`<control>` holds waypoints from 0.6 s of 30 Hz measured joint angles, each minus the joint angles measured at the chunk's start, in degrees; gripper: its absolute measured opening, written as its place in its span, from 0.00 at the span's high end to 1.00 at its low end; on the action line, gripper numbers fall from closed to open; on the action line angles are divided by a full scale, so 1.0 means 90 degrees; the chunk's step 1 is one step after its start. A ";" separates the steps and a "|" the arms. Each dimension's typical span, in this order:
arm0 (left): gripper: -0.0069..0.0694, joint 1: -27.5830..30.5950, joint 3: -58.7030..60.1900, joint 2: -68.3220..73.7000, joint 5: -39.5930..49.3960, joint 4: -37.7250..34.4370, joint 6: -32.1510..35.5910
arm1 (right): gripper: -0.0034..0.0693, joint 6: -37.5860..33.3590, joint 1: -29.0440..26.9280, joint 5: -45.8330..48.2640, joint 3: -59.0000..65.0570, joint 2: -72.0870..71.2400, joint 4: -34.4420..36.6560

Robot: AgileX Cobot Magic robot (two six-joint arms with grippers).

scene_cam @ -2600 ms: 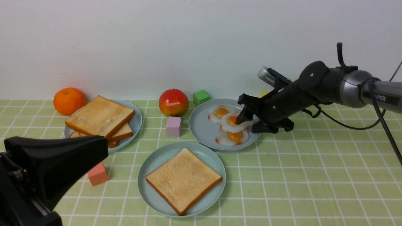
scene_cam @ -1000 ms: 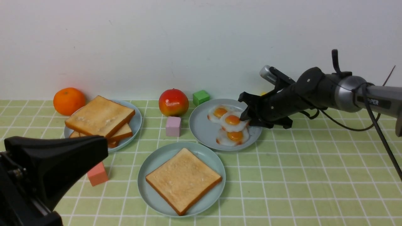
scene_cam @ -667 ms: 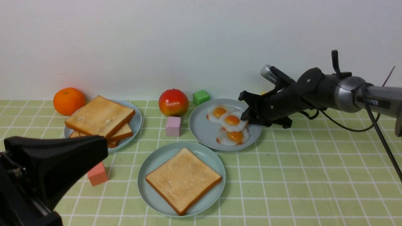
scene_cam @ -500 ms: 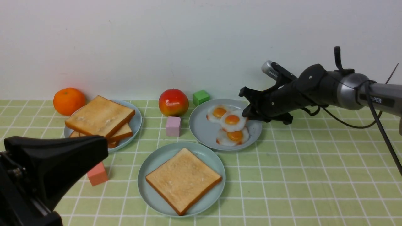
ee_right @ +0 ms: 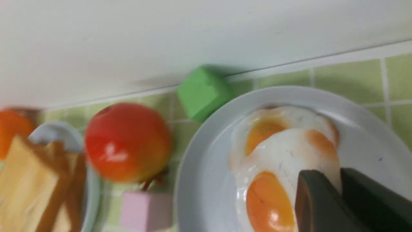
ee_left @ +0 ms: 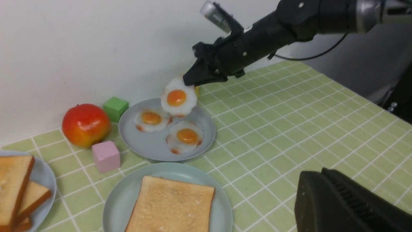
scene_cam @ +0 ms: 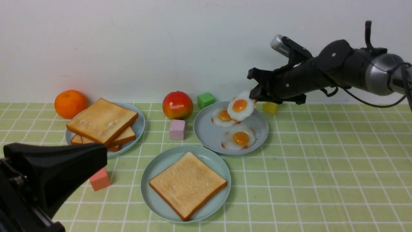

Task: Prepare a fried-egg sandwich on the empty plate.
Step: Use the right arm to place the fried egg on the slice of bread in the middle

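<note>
At the near left, our left pincer [scene_cam: 96, 158] sits closed, nothing seen in it. One toast slice [scene_cam: 187, 185] lies on the mint plate [scene_cam: 157, 164], near centre. Farther right, our right pincer [scene_cam: 256, 93] clamps the fried egg [scene_cam: 239, 108] by its edge, above the grey egg plate [scene_cam: 206, 132].

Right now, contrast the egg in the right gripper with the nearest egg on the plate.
The held egg hangs tilted in the air; the plate egg lies flat. The right gripper pinches the held egg's edge; the plate egg is ungripped. Both are white with orange yolks.
</note>
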 joint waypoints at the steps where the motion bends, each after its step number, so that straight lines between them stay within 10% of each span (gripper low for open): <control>1: 0.89 0.0000 0.0000 0.0000 0.0102 0.0077 -0.0036 | 0.83 -0.0185 0.0000 0.0288 0.0008 -0.0129 0.0068; 18: 0.88 0.0000 0.0000 0.0000 0.0988 0.1712 -0.1791 | 0.83 -0.1725 0.1941 0.0514 0.2231 -0.1256 0.1879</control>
